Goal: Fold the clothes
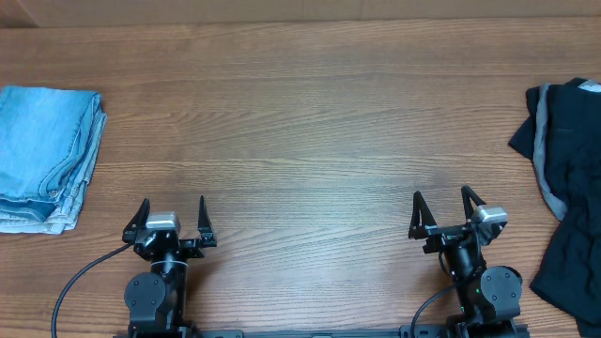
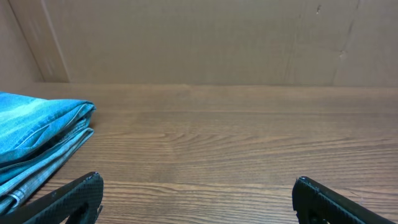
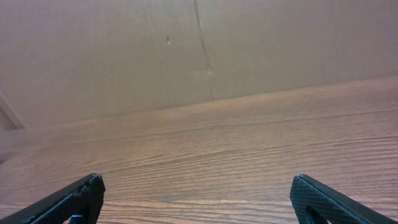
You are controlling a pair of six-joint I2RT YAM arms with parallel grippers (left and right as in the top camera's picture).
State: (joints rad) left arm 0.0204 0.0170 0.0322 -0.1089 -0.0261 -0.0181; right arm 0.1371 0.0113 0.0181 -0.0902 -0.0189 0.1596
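The clothes, a folded pair of blue denim jeans (image 1: pixel 47 131), lie at the table's far left, and they show again at the left edge of the left wrist view (image 2: pixel 37 124). They rest on paler denim (image 1: pixel 33 221) that sticks out at the near side. My left gripper (image 1: pixel 173 201) stands open near the front edge, right of the jeans and apart from them. Bare wood fills the space between its fingers in its wrist view (image 2: pixel 198 178). At the front right, my right gripper (image 1: pixel 440 192) is open too, again with only wood between its fingers (image 3: pixel 198 178).
A black garment with a grey edge (image 1: pixel 573 188) lies crumpled at the table's right edge, just right of the right arm. A brown cardboard wall (image 2: pixel 205 37) closes off the far side of the wooden table (image 1: pixel 310 122).
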